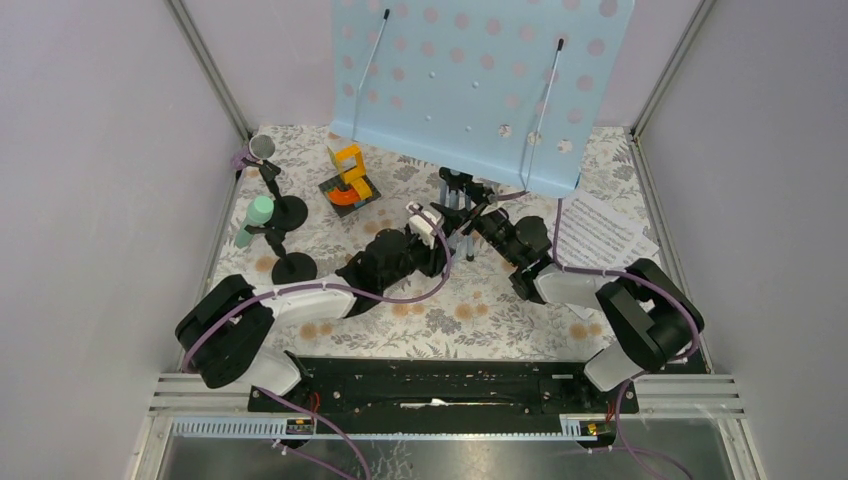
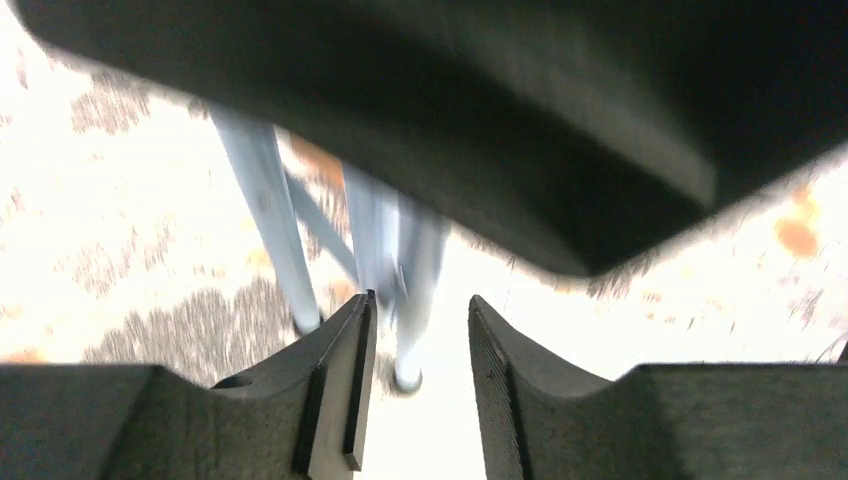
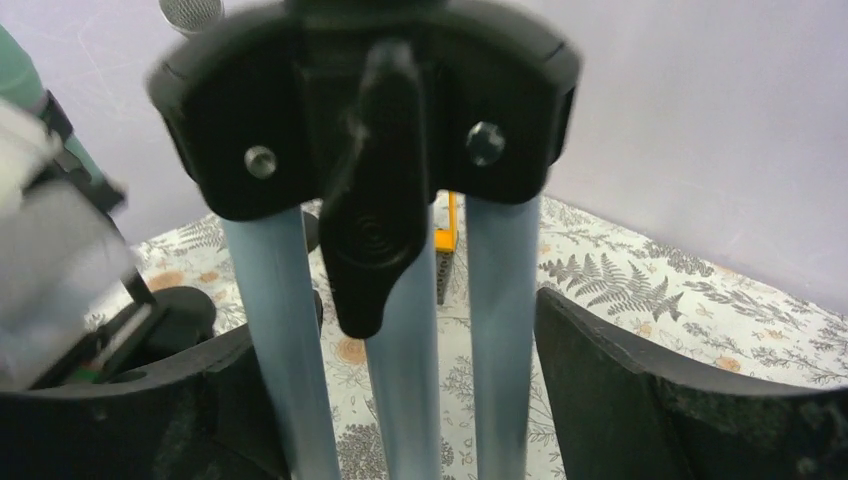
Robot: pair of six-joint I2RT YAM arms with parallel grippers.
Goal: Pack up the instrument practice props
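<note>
The pale blue perforated music rack (image 1: 480,80) stands at the back on its tripod legs (image 1: 462,222). My right gripper (image 1: 480,218) is open around all three legs (image 3: 500,340), just under the black hub (image 3: 370,110). My left gripper (image 1: 440,228) is open low down, with one leg's foot (image 2: 410,340) just ahead of its fingertips. White sheet-music pages (image 1: 600,235) lie at the right. At the left, a purple glitter microphone (image 1: 262,148) and a mint-green microphone (image 1: 255,218) sit in black round-based holders (image 1: 290,212).
A stack of yellow and orange blocks (image 1: 350,180) on a dark plate stands left of the rack. Grey walls with metal posts close in the flowered table cloth (image 1: 470,310). A dark blurred body (image 2: 500,120) fills the top of the left wrist view.
</note>
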